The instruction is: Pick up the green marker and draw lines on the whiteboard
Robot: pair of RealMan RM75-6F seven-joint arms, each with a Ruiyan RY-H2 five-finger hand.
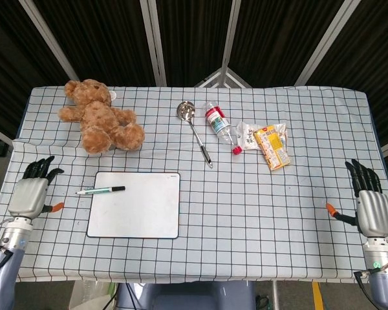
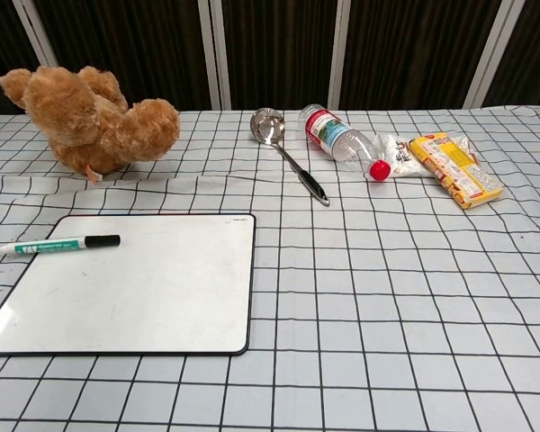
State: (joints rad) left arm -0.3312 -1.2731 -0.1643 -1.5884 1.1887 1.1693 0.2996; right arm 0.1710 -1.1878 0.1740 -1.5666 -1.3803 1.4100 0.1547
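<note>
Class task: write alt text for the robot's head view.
A green marker lies across the upper left edge of a white rectangular whiteboard on a checked tablecloth. The left hand and right hand sit open at the table's sides.

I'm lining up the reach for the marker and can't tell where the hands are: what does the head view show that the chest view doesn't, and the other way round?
Only the head view shows the left hand, open at the table's left edge beside the marker, and the right hand, open at the right edge. The chest view shows no hand and adds only a lower, closer angle on the whiteboard. Both show the marker lying across the whiteboard's upper left edge, the teddy bear, ladle, bottle and snack packet.
</note>
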